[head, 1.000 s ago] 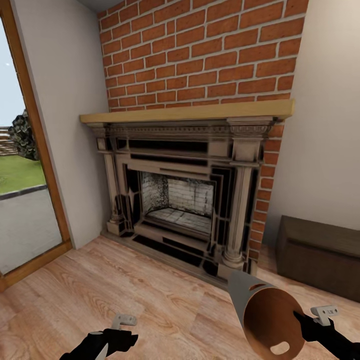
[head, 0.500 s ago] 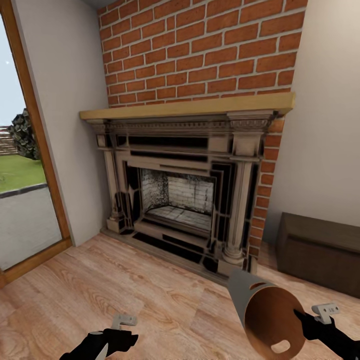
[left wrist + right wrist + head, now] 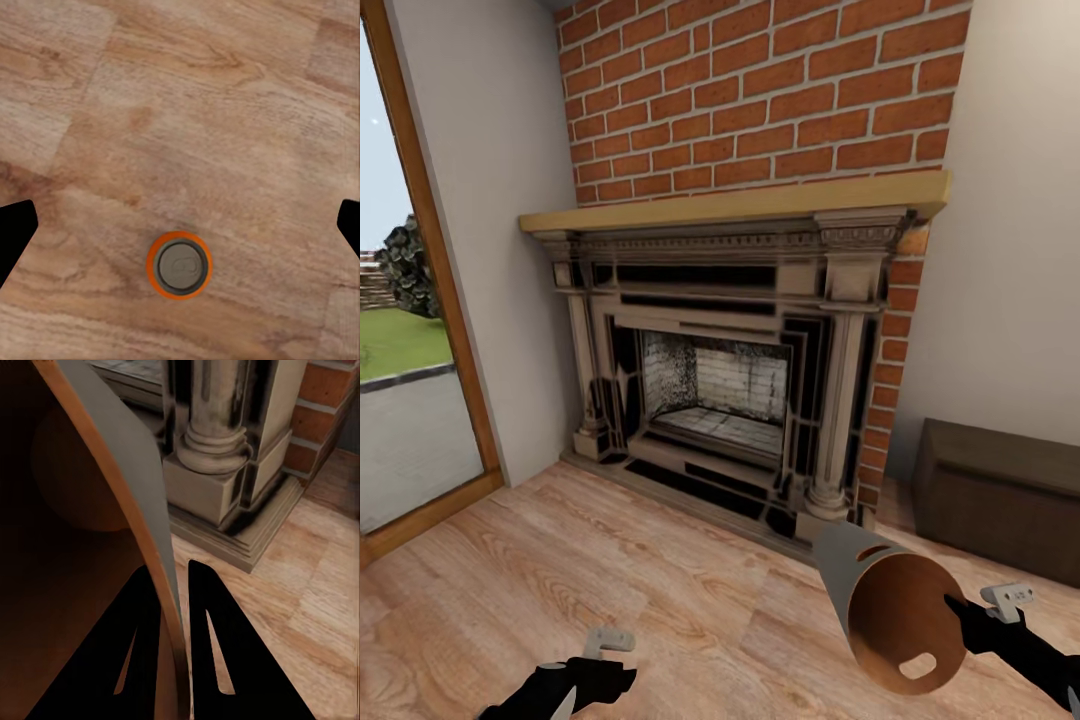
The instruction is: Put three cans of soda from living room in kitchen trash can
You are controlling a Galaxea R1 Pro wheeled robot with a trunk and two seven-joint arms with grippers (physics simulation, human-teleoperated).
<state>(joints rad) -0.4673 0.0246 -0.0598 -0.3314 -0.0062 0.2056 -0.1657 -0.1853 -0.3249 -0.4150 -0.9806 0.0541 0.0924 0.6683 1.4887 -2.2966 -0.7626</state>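
Grey tapered tash can pinched at rim by right fingers.

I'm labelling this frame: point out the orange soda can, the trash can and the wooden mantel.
orange soda can (image 3: 179, 265): left wrist view, on its grey top end.
trash can (image 3: 905, 620): head view, on its brown inner wall.
wooden mantel (image 3: 740, 204): head view, on the shelf's front edge.

Both robot arms are matte black with smooth, rounded casings. Each wrist carries a small pale grey bracket with tiny dark markings. The left gripper and right gripper have flat, pointed black fingers with narrow slots.
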